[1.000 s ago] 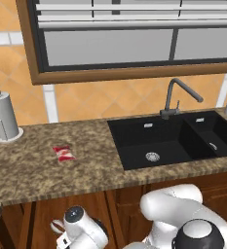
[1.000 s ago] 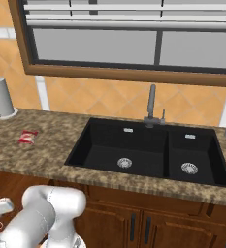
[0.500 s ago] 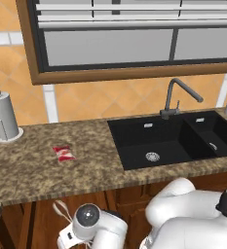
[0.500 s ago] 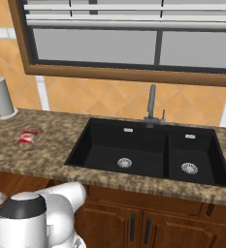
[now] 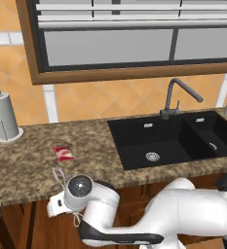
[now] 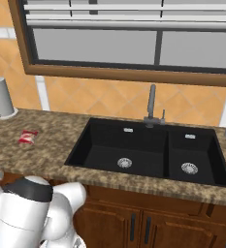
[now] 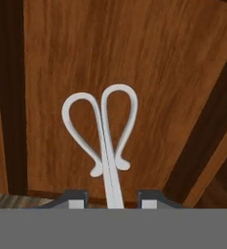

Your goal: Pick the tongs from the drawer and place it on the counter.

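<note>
— What's around you?
— The speckled surface (image 5: 27, 168) with its black sink (image 5: 173, 138), a paper towel holder (image 5: 4, 116) and a red-and-white packet (image 5: 64, 153).
— And the hand?
— My hand (image 7: 109, 198) sits at the surface's front edge, its fingers narrowed around the tongs (image 7: 103, 131), loops pointing away over the wood.

The lower stem and spoon tip of the tongs (image 7: 107, 141) are cut off at the hand view's bottom edge, between the gripper (image 7: 114, 198) fingertips. In the left base view, only the tongs' middle is hidden behind the wrist. The fingers grip the tongs.
</note>
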